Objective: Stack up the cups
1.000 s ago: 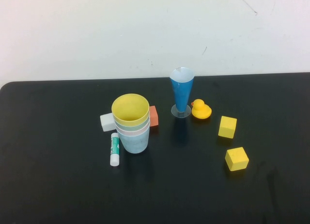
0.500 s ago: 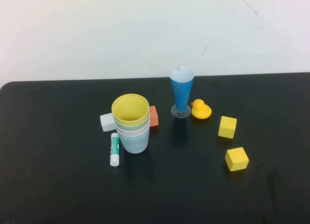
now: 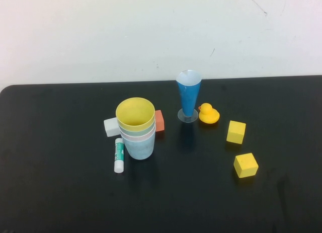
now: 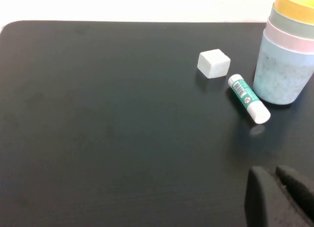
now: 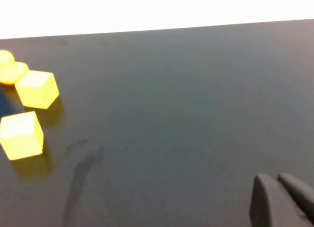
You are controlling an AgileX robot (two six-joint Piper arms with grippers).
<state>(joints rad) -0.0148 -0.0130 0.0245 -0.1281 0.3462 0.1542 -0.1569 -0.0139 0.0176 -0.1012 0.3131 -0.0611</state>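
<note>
Jaws of the left gripper (image 4: 277,197) clenched on nothing, black fingers pressed together at the edge of the left wrist view, high over bare black table (image 3: 55,192) and well apart from the stack. Jaws of the right gripper (image 5: 279,200) likewise clenched and empty, seen only in the right wrist view, above bare tabletop well apart from the yellow blocks. Neither arm visible from the high camera.

From left to right across the table:

White block (image 3: 111,127), touching or just behind the left side of the stack. Glue stick (image 3: 118,155), white with a green label, lying flat just left of the stack's base.

The cups (image 3: 137,128), left of centre: all four nested into one upright stack. Light blue cup (image 3: 139,148) at the bottom, standing on the table; pink cup (image 4: 289,39) inside it, only a rim band showing; pale green cup (image 4: 291,24) inside the pink; yellow cup (image 3: 135,113) on top, mouth open and nothing inside it.

Orange block (image 3: 160,121), against the stack's right rear side, partly hidden.

Tall blue cone glass (image 3: 188,95) on a clear round foot, upright, apart from the stack; contents not discernible.

Yellow rubber duck (image 3: 209,114) just right of that glass's foot.

Two yellow cubes further right: one (image 3: 236,132) nearer the duck, the other (image 3: 245,165) closer to the robot, a small gap between them.
</note>
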